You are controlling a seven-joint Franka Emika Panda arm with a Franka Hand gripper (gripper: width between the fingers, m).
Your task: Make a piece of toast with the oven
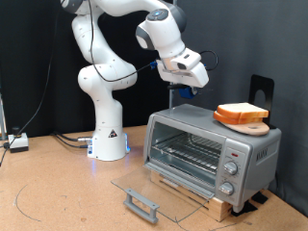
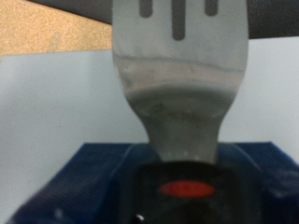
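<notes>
The silver-grey oven (image 1: 246,151) stands at the exterior view's right with its glass door (image 1: 154,185) folded down flat, handle (image 1: 141,204) toward the bottom. Its wire rack (image 1: 189,151) shows empty inside. Two slices of toast (image 1: 242,110) lie stacked on top of the oven, on a tan board (image 1: 254,126). My gripper (image 1: 184,89) hangs above the oven's top left corner, left of the toast and apart from it. It is shut on a grey slotted spatula (image 2: 177,79), whose blade fills the wrist view.
The oven rests on a low wooden stand (image 1: 197,193). A black upright object (image 1: 262,90) stands behind the oven. The arm's white base (image 1: 108,142) is left of the oven, with cables and a small box (image 1: 18,142) at the far left.
</notes>
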